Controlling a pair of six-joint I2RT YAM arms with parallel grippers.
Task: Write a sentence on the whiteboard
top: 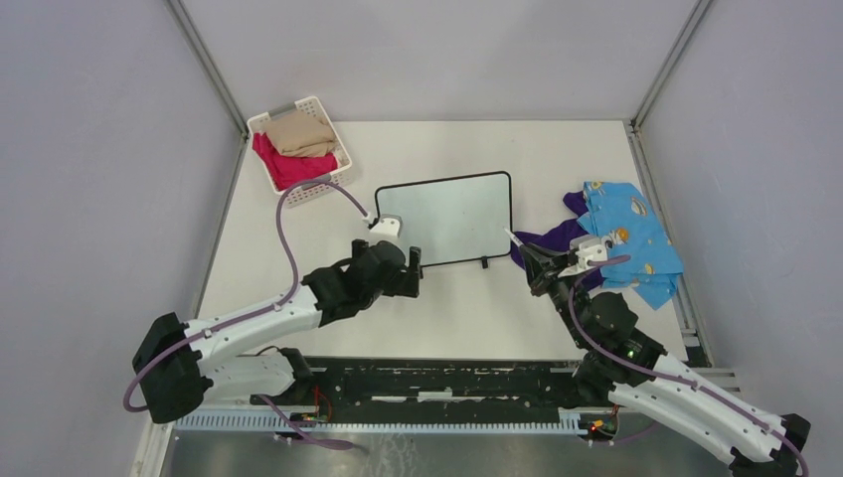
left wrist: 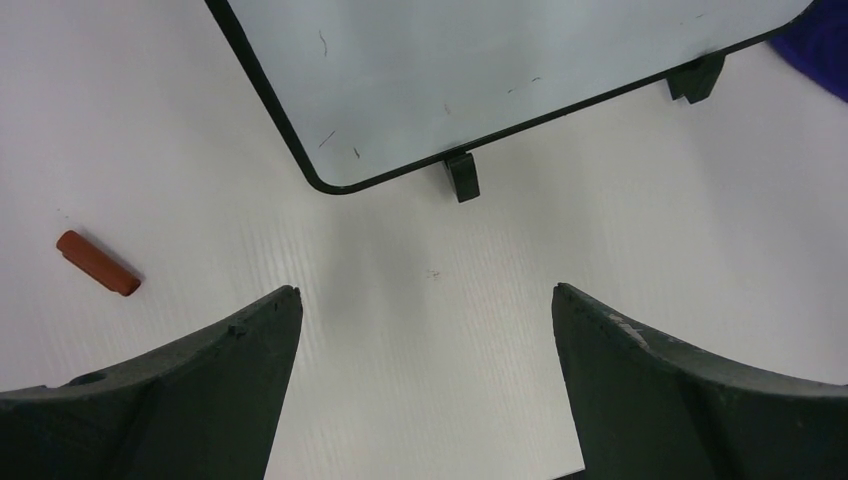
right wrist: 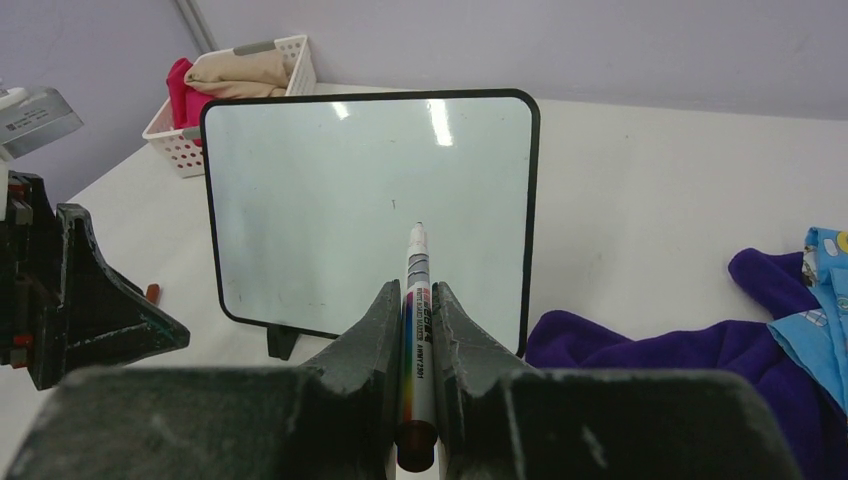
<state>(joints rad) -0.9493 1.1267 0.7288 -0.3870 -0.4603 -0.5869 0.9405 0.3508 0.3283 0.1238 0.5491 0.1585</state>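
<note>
Honestly, our right tool [right wrist: 413, 292] pinches the marker [right wrist: 417, 255]; left tool [left wrist: 425, 300] is spread, gripping nothing; we reckon pen pressure could shove the whiteboard [right wrist: 300, 200].

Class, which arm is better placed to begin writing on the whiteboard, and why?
Right. The right gripper is shut on a white marker pen, tip pointing at the black-framed white board. The left gripper is open and empty near the board's corner.
</note>
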